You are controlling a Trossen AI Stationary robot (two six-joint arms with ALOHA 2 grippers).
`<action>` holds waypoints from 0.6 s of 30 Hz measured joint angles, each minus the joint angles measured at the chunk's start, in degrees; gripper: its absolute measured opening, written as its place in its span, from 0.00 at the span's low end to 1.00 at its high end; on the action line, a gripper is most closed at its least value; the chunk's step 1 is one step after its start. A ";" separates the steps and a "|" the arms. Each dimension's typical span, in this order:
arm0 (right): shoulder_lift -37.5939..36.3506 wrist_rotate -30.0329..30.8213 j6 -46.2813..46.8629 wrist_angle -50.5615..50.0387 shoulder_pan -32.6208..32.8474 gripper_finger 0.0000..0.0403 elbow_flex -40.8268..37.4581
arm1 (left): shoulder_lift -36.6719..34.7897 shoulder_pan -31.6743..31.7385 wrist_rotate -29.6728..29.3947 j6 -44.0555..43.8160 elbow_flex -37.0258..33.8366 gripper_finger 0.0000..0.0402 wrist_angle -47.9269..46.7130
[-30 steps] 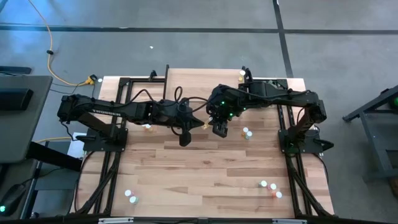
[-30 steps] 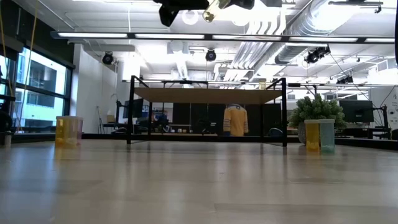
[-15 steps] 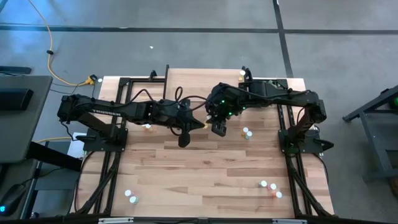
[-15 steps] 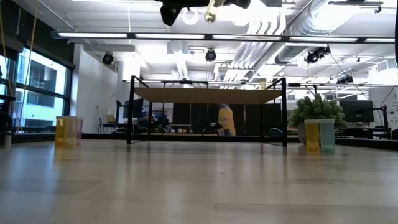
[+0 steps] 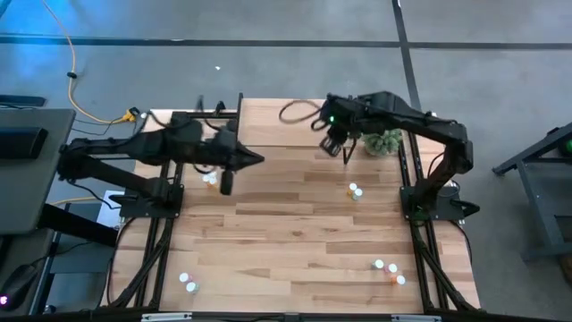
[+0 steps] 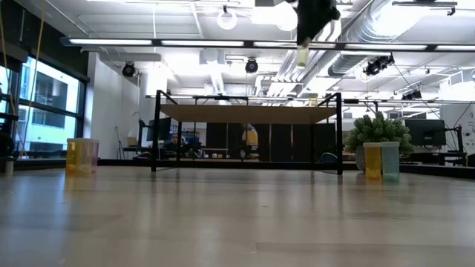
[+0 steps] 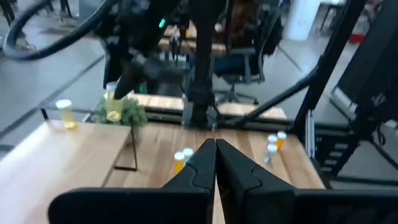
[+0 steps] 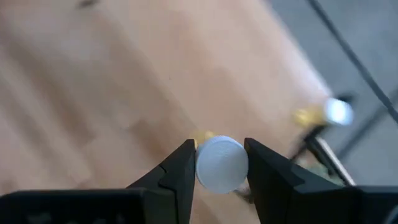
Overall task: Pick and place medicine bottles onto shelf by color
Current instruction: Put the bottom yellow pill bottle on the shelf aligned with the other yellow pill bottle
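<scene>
Over the shelf (image 5: 304, 134) at the bench's far edge, right tool (image 5: 338, 148) pinches a yellowish bottle (image 8: 221, 163) by its cap; shallow grip, could slip or tip on release; left tool (image 5: 226, 185) shut, empty.

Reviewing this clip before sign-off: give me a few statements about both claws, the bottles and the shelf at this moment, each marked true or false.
1. The right claw is shut on a white-capped medicine bottle. True.
2. The left claw is wide open. False: its fingers are pressed together, holding nothing.
3. The right claw is over the shelf at the table's far side. True.
4. No bottles remain on the table. False: bottles stand near both near corners and beside the plant.
5. The left claw holds an orange bottle. False: it is empty.
</scene>
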 joint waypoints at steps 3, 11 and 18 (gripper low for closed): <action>0.45 1.83 3.59 -0.24 -4.49 0.29 -0.02 | -2.95 -0.70 0.19 -0.80 0.00 0.00 0.28; 3.63 -3.00 6.42 -2.57 -14.60 0.29 -0.04 | -8.73 -2.01 -0.05 -1.26 -0.48 0.00 0.37; 7.22 -4.37 7.45 -2.29 -17.14 0.29 -0.04 | -13.46 -2.01 -3.06 -7.71 -15.21 0.00 17.92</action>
